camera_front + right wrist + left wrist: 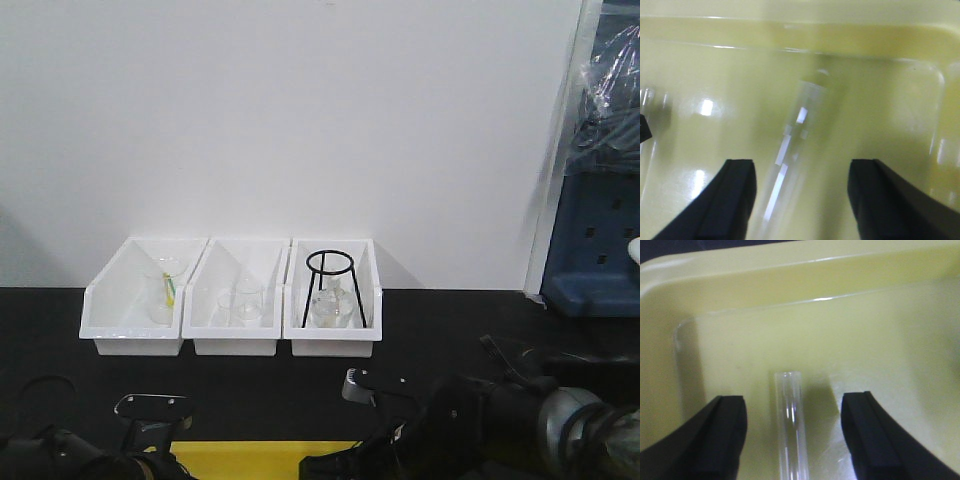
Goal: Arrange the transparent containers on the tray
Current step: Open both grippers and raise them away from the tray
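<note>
Worktop (430,330): black, against white wall; three white bins (232,297) at 12 o'clock.
Tray (790,285): yellow, at 6 o'clock edge of front view.
Left gripper (794,432): jaws wide apart, straddling test tube (790,425) lying on tray floor; no contact.
Right gripper (802,197): jaws wide apart, second test tube (790,155) lying between them, untouched.

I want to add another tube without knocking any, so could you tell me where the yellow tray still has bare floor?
Left wrist view: bare floor between the test tube and the tray rim. Right wrist view: bare on either side of the other tube, towards the corner. Crowded between both sets of open jaws.
</note>
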Motion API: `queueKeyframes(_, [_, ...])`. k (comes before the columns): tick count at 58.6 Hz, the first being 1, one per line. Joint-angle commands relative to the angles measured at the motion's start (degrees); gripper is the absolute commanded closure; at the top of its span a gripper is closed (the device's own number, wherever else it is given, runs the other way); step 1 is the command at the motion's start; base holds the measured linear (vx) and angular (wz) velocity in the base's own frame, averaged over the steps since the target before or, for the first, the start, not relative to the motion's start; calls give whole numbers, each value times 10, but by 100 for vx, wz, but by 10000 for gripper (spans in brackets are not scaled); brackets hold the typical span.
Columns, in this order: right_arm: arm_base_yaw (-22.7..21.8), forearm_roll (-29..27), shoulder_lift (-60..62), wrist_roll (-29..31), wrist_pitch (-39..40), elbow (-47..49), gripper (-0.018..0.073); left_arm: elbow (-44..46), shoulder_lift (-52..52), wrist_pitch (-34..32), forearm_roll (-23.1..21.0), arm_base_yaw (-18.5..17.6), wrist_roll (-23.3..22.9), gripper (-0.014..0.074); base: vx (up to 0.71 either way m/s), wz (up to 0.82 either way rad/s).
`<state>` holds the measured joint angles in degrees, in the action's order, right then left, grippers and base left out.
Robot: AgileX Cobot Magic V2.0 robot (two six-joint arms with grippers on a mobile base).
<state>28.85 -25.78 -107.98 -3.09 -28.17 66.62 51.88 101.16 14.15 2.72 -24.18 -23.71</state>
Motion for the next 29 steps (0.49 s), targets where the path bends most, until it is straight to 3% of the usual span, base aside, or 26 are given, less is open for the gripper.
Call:
queueKeyframes(1, [-2, -7, 30, 4, 17, 20, 28, 17, -26, -32, -2, -3, -5, 43, 0, 0])
queueKeyframes(15, [-3, 44, 92, 5, 48, 19, 29, 18, -81, -14, 29, -3, 14, 61, 0, 0])
queueKeyframes(29, [-3, 212, 239, 3, 49, 19, 104, 18, -217, -14, 109, -3, 12, 120, 0, 0])
